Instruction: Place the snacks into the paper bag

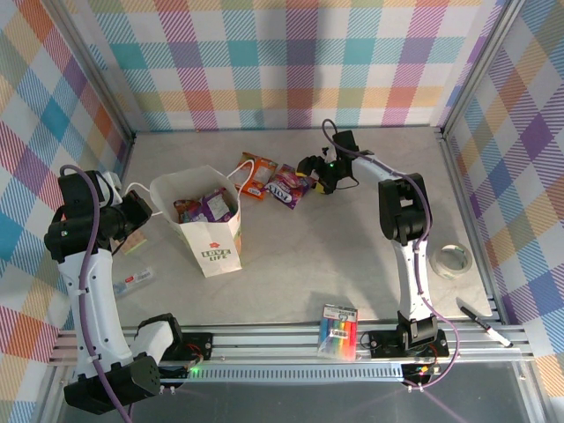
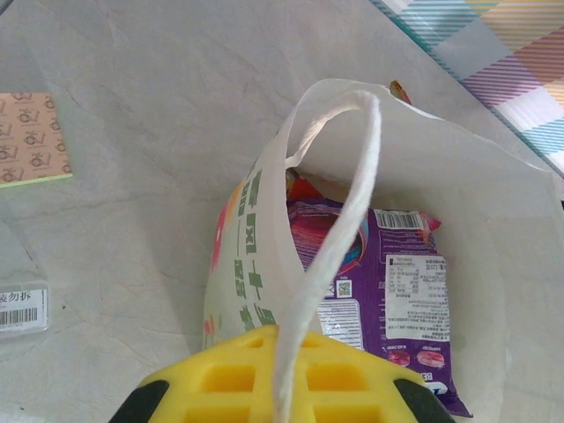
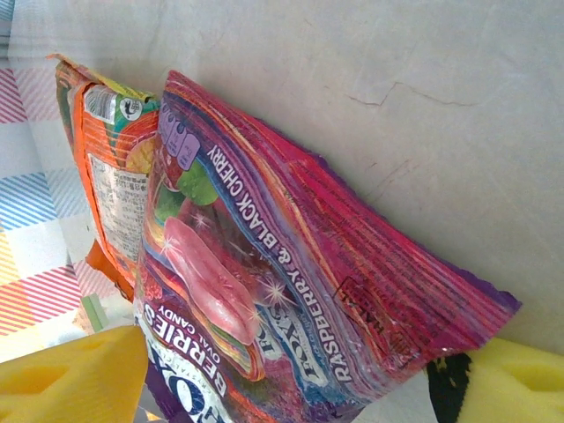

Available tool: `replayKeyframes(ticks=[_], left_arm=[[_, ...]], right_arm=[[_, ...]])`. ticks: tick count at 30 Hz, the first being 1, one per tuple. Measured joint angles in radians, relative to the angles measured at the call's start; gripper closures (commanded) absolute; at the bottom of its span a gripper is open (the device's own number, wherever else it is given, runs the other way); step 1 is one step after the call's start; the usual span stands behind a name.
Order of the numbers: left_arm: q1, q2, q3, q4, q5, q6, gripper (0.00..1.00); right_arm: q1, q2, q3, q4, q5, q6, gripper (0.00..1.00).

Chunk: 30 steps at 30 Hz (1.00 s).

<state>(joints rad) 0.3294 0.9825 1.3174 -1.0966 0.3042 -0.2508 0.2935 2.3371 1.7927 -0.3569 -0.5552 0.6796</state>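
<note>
— Beyond the paper bag [image 1: 216, 251], mid-table: how best to take it?
— Your right gripper [image 1: 310, 174], pads [image 3: 70, 379] spread, straddles the pink-purple packet [image 1: 286, 187] touching the orange packet [image 1: 256, 179]; close on the pink one alone.
— And inside?
— Bag upright, open; purple packet [image 2: 397, 300] and red packet [image 1: 188, 210] within. Your left gripper [image 1: 135, 211] pinches its handle [image 2: 344, 220].
</note>
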Motion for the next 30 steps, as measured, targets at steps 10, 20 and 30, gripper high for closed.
replayKeyframes(ticks=[10,20,30], left_arm=[[0.000,0.000,-0.003,0.002,0.000,-0.003,0.92],[0.000,-0.002,-0.027,0.013,0.000,-0.015,0.93],[0.000,-0.002,-0.027,0.013,0.000,-0.014,0.93]], right_arm=[[0.002,0.015,0.005,0.019,0.002,0.046,0.36],[0.008,0.043,0.018,0.025,0.032,0.077,0.65],[0.014,0.045,0.027,0.013,0.039,0.064,0.78]])
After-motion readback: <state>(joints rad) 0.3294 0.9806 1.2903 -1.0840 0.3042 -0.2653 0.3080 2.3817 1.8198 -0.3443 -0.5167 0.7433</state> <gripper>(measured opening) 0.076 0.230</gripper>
